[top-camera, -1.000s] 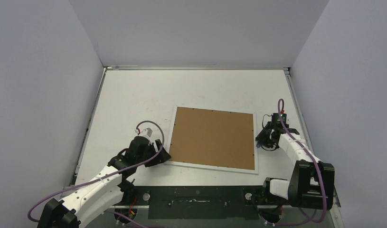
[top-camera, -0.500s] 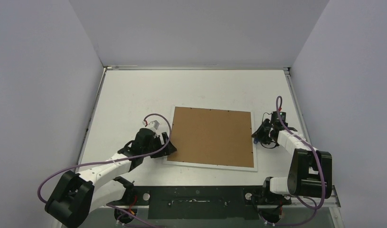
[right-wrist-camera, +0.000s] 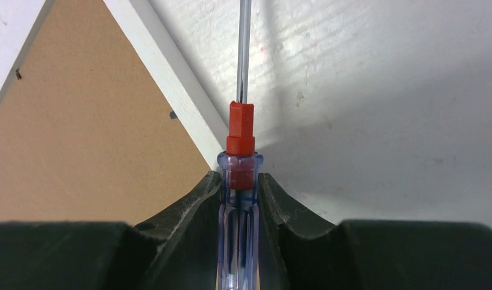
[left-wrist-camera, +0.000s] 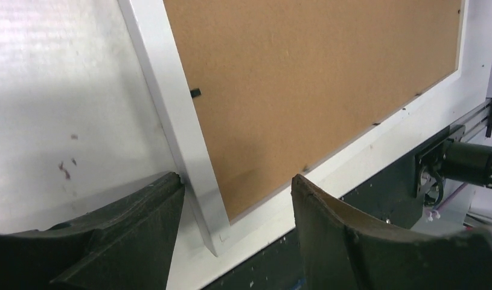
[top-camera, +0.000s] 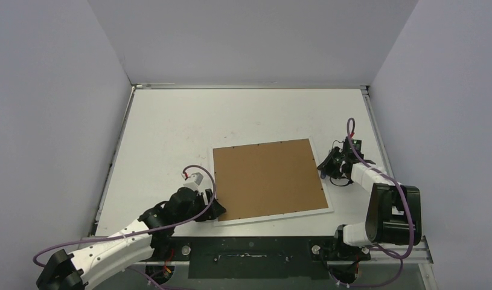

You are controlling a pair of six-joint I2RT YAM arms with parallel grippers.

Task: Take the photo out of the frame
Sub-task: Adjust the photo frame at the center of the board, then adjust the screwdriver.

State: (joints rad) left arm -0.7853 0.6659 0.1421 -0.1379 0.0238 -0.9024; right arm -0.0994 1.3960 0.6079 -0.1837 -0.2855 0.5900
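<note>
Where left claw (left-wrist-camera: 237, 181) straddles it, frame (left-wrist-camera: 303, 78) corner lies near table (left-wrist-camera: 62, 90) edge.

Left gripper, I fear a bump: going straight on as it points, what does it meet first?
Probably the frame: its white corner strip lies between the left gripper's open fingers; height unclear.

Frame (top-camera: 268, 178) on table (top-camera: 171, 127), screwdriver (right-wrist-camera: 239, 181) just beside its right edge

The frame (top-camera: 267, 178) lies back up, its front hidden, and the tip of the screwdriver (right-wrist-camera: 239, 145) is cut off at 12 o'clock in the right wrist view.
</note>
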